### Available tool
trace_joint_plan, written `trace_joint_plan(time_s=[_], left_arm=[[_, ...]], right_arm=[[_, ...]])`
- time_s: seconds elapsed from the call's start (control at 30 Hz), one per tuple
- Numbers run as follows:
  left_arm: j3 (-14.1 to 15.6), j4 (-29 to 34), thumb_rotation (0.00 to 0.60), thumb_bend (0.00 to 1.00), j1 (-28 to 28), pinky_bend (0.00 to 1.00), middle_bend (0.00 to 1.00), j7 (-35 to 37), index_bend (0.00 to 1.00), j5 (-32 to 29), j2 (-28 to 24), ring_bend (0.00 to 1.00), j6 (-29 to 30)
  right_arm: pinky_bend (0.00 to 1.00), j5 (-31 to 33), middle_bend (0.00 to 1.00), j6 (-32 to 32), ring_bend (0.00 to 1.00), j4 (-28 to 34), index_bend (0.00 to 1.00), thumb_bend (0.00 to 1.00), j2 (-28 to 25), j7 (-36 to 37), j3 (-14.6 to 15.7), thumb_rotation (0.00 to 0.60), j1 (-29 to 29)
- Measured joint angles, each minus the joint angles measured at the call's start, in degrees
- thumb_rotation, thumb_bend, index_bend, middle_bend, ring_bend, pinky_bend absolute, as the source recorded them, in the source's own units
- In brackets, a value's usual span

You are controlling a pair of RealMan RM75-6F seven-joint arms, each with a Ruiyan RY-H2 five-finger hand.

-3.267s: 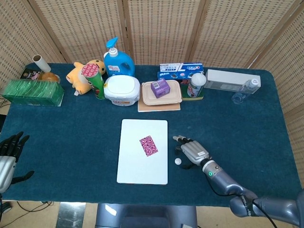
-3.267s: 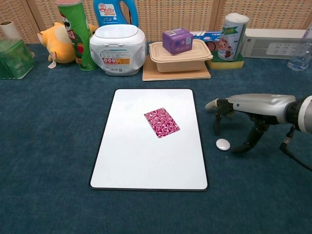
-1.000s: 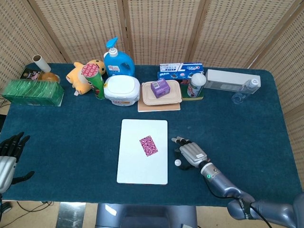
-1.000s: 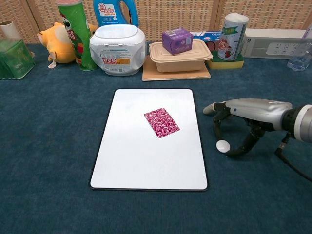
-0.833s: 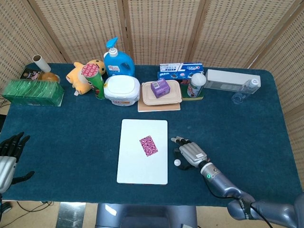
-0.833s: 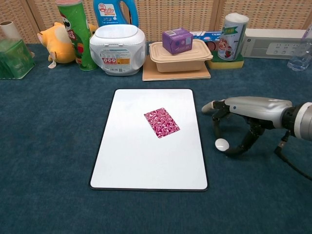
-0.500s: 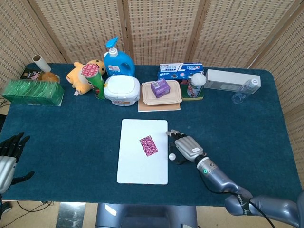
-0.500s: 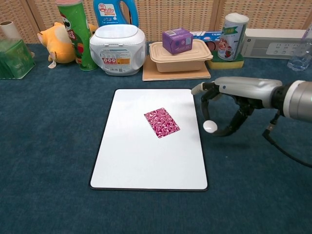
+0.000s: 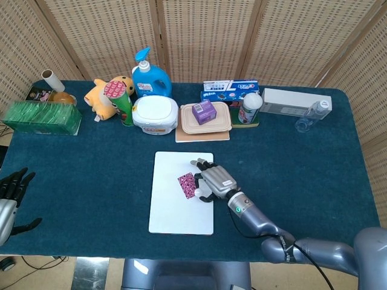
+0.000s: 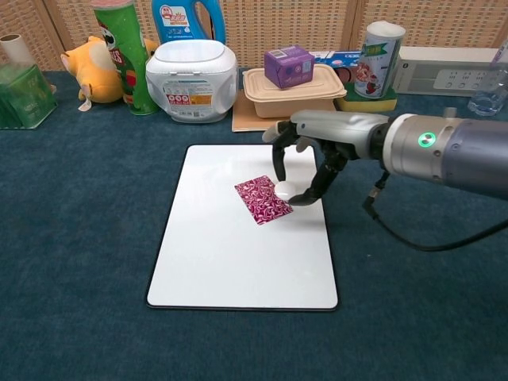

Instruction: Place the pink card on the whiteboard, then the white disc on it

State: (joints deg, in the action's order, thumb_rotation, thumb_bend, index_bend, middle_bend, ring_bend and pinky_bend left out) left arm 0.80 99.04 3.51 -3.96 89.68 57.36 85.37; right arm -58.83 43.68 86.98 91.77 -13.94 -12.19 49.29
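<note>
The whiteboard lies flat in the middle of the table. The pink patterned card rests on its upper middle. My right hand hovers over the board's right part, pinching the small white disc between thumb and a finger, just above the card's right edge. My left hand hangs over the table's left front corner with fingers apart and nothing in it; only the head view shows it.
Along the back stand a green box, plush toy, green can, blue bottle, white tub, lunchbox with a purple box, a can, white case and bottle.
My right hand closed on the disc beside the board, lifted it and carried it left over the board to the card's right edge. The left hand stayed put.
</note>
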Motion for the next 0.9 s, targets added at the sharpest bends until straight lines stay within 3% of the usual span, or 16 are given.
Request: trace_joint_plan(time_s=[0.3,0.57,0.63,0.8,0.9], left_arm=[[-0.02,-0.41,0.6,0.08,0.39,0.07,0.0,2.46,0.0,-0.22,-0.98,0.0,-0.85],[-0.09,-0.74,0.6,0.08,0.72,0.07,0.0,4.08,0.0,-0.42,-1.63,0.0,-1.41],[-0.17,-0.76,0.6,0.08,0.79,0.07,0.0,4.22,0.0,-0.54,-1.7,0.0,-1.48],[-0.22,-0.83,0.6,0.08,0.74,0.07,0.0,4.64,0.0,-0.5,-1.82,0.0,-1.26],[-0.25,-0.89,0.6,0.08,0.69,0.07,0.0,4.92,0.0,-0.58,-1.89,0.0,-1.18]], right_arm=[[0.14,10.08,0.09,-0.53,0.0,-5.83,0.55,0.34,6.43,-6.49,-2.0,0.6,5.67],[0.14,15.54,0.09,-0.13,0.0,-9.98,0.53,0.34,9.04,-9.52,-2.39,0.6,8.29],[0.14,16.36,0.08,-0.18,0.0,-10.78,0.47,0.33,9.53,-9.66,-2.31,0.6,8.59],[0.14,16.8,0.05,-0.6,0.0,-11.16,0.2,0.33,9.49,-9.87,-1.71,0.6,8.94],[0.13,16.3,0.04,-0.6,0.0,-10.02,0.1,0.32,8.73,-9.48,-1.74,0.6,8.86]])
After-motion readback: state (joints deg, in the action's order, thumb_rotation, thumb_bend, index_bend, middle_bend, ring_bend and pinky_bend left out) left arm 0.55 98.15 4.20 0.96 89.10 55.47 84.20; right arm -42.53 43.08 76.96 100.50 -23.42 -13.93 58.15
